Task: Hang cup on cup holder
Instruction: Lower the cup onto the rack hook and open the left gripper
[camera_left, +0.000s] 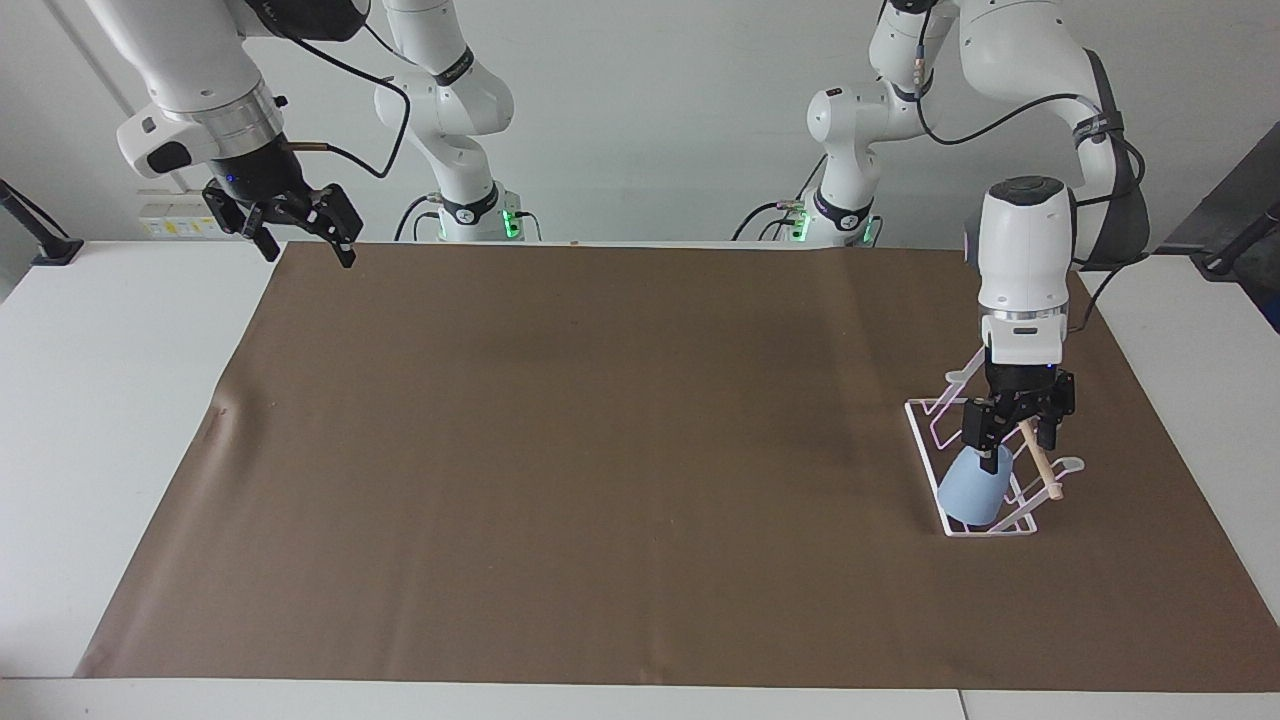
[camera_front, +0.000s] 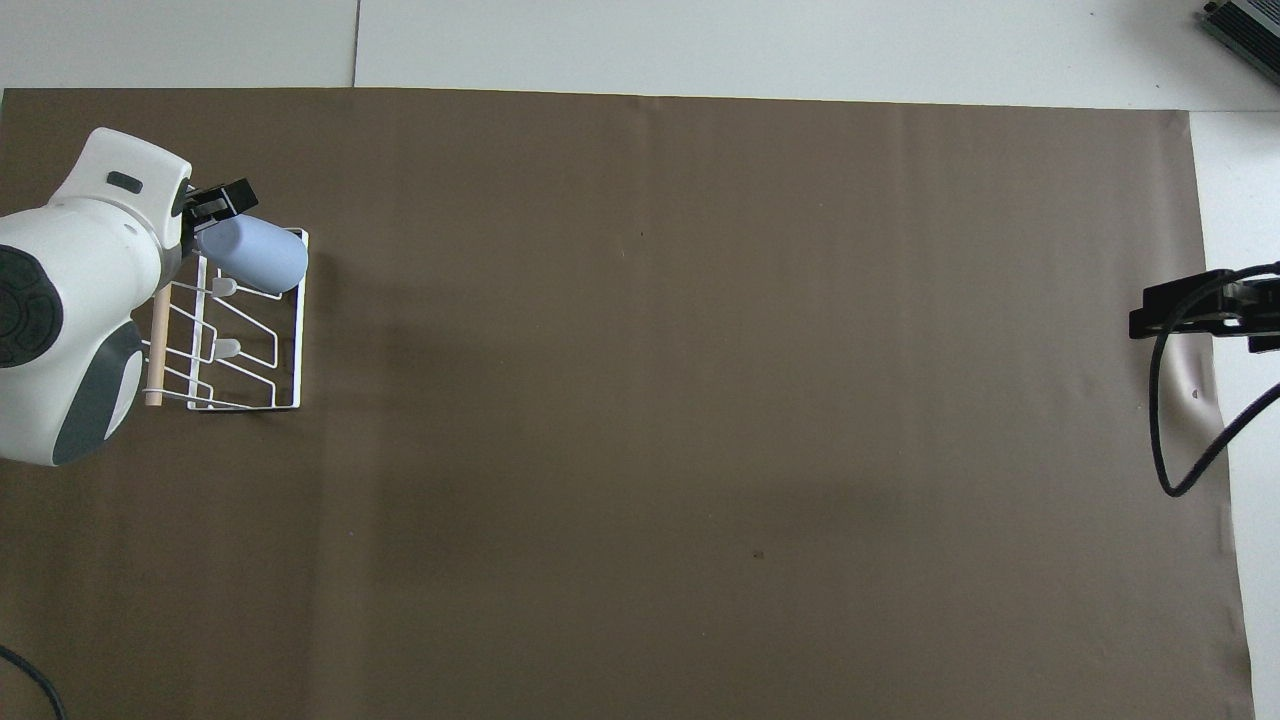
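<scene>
I read the facing view across, from the right arm's end. My right gripper (camera_left: 297, 232) waits in the air over the brown mat's (camera_left: 600, 450) edge at that end, fingers spread, nothing between them. In the overhead view only its dark tip and a cable loop show at the frame's edge.

Toward the left arm's end stands the cup holder (camera_left: 925, 445), a white wire rack with a wooden dowel (camera_left: 1035, 458) on top. The cup (camera_left: 972, 489) sits tilted on the prong farthest from the robots, its narrow end up toward the dowel.

My left gripper (camera_left: 1012, 438) hangs just above the cup, fingers parted and gripping nothing. One fingertip looks very close to the cup's upper end; I cannot tell whether it touches. From overhead, the white wrist housing hides part of the rack.
</scene>
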